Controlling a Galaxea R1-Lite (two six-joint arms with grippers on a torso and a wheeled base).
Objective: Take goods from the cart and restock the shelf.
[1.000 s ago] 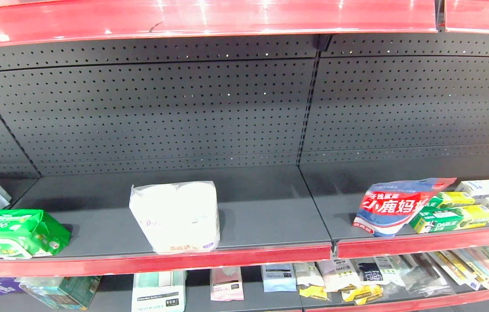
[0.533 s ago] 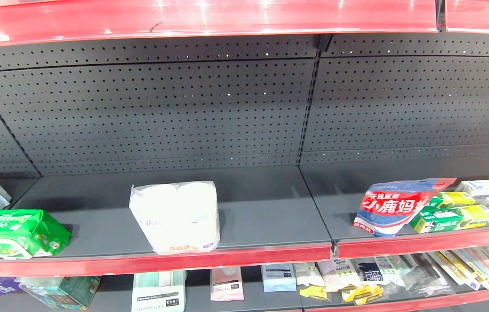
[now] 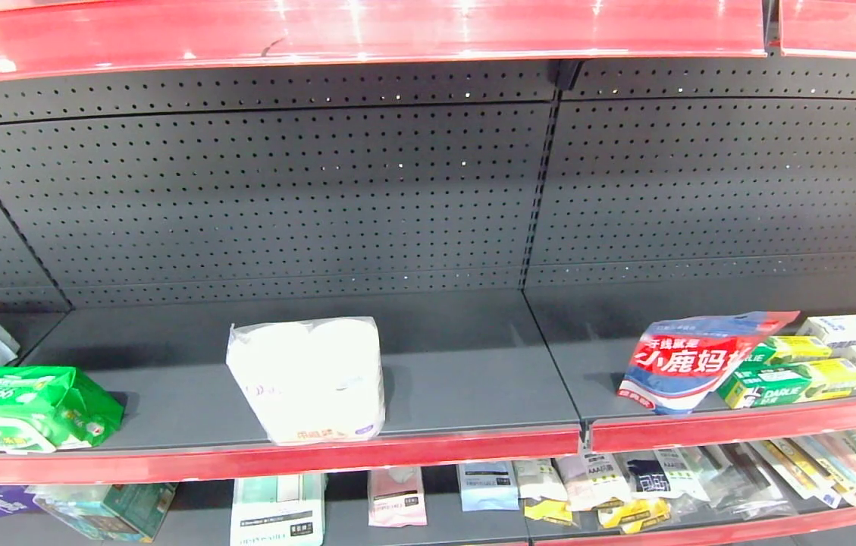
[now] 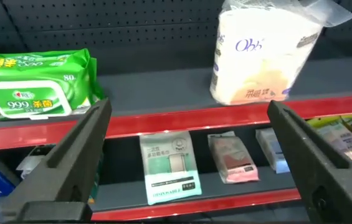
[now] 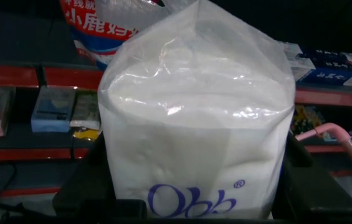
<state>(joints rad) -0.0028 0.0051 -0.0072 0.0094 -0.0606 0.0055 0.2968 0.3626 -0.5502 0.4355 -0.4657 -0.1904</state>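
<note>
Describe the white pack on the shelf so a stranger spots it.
On the middle shelf with the red front edge, look between the green wipes pack and the red-and-blue pouch. The white pack of paper rolls stands there alone, upright, bare shelf on both sides.

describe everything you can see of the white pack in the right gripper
The pack of white paper rolls is wrapped in clear, glossy plastic that crinkles to a peak on top, with blue lettering low on its face. It stands upright in the right gripper, whose dark fingers press its two sides, in front of the shelf.
</note>
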